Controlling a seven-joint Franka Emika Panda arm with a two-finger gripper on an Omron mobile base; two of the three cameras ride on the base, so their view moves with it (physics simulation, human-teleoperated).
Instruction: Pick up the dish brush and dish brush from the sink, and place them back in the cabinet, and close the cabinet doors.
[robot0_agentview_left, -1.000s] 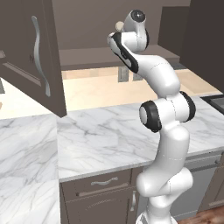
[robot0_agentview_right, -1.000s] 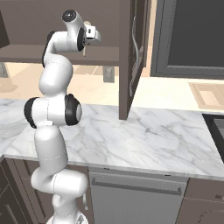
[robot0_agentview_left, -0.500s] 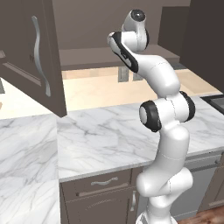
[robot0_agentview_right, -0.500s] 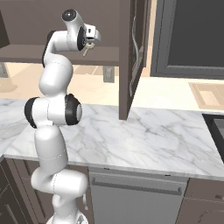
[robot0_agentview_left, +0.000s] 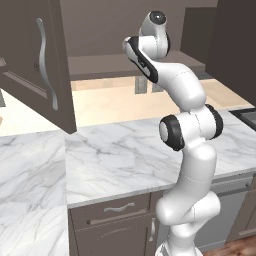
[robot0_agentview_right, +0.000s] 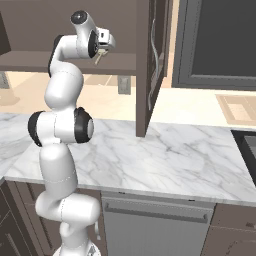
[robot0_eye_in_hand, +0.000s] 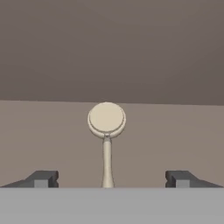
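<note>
The cream round-headed dish brush (robot0_eye_in_hand: 106, 131) lay released on the grey-brown cabinet shelf (robot0_eye_in_hand: 175, 135), between the spread pincer (robot0_eye_in_hand: 106, 178) tips.

The cream dish brush (robot0_eye_in_hand: 106, 131) lies between the spread pincer (robot0_eye_in_hand: 111, 178) fingertips, seemingly untouched; open shelf (robot0_eye_in_hand: 175, 131) either side.

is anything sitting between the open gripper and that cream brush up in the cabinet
Nothing visible does. In the hand view the cream brush lies on the cabinet shelf straight ahead of the gripper, its handle running back between the two spread fingertips, with bare shelf on both sides. The jaws stand open and clear of it.
</note>
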